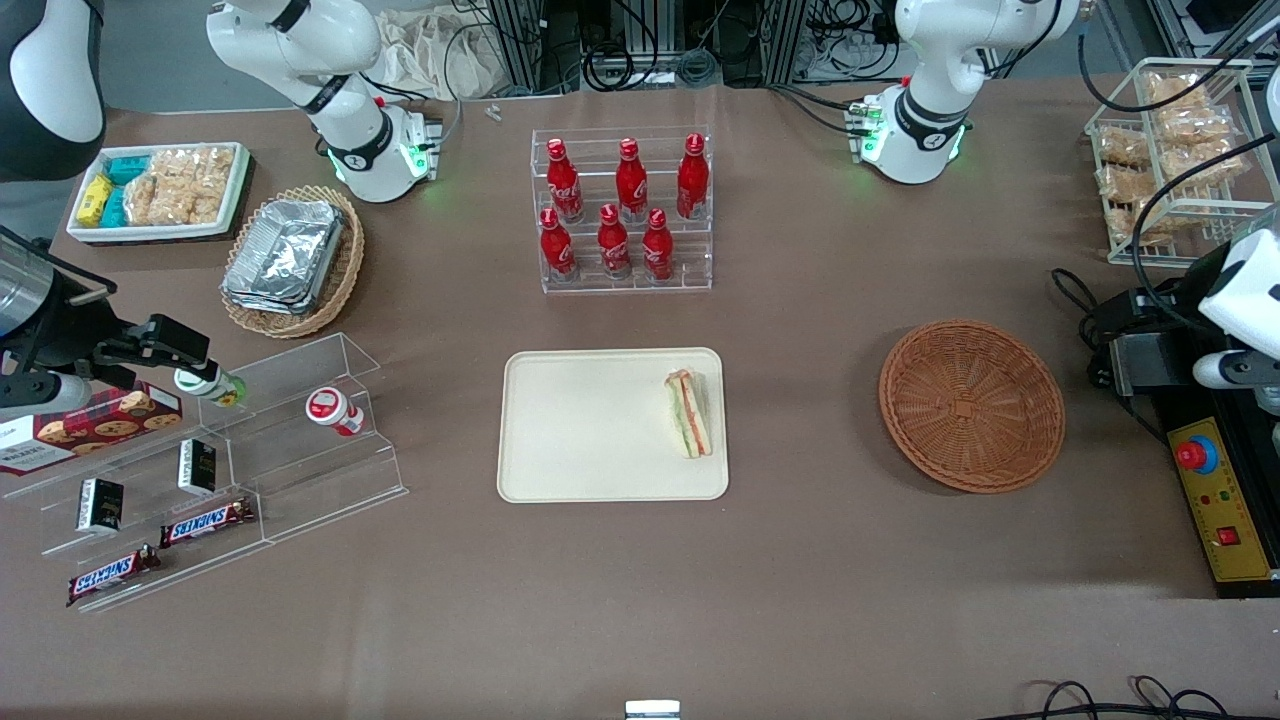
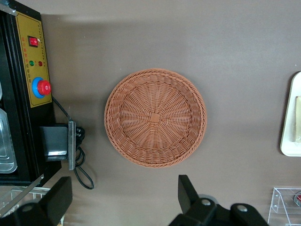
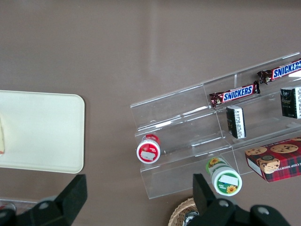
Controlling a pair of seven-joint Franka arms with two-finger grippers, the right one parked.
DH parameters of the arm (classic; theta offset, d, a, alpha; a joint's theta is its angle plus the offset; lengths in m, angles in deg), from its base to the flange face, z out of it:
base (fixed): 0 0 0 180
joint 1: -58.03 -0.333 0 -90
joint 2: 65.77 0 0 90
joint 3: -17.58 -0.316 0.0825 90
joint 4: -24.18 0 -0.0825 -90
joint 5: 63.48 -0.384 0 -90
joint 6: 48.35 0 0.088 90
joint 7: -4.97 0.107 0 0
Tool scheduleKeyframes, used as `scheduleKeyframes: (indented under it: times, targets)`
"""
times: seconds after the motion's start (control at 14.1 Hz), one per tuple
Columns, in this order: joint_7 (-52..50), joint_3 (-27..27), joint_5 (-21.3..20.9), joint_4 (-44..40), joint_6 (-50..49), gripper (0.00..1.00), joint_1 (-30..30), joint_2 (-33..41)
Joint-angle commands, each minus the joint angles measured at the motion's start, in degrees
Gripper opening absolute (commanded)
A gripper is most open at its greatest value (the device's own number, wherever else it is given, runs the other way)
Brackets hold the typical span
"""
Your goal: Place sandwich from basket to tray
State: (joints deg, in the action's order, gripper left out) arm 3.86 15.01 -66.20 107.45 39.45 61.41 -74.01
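Observation:
The sandwich [image 1: 690, 413], a white wedge with orange, green and pink layers, lies on the cream tray [image 1: 580, 440], near the tray's edge that faces the basket. The round reddish-brown wicker basket [image 1: 972, 405] is empty and stands beside the tray toward the working arm's end of the table. In the left wrist view the basket [image 2: 155, 117] fills the middle and a strip of the tray [image 2: 291, 136] shows at the edge. My gripper [image 2: 123, 184] hangs high above the table, a little farther from the front camera than the basket. It is open with nothing between its black fingers [image 2: 187, 190].
A black-and-yellow control box with a red stop button [image 1: 1225, 500], a black box and cables [image 1: 1140, 360] sit beside the basket. A clear rack of red cola bottles [image 1: 625, 215] stands farther back. A wire rack of snacks [image 1: 1170, 160] and a clear shelf of snacks [image 1: 200, 470] stand at the table's ends.

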Motion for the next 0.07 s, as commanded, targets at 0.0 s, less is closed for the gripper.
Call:
scheduleKeyframes:
  times: [0.0]
  targets:
    - [-0.02,-1.03,1.04,0.67,0.18,1.0,0.93,0.78]
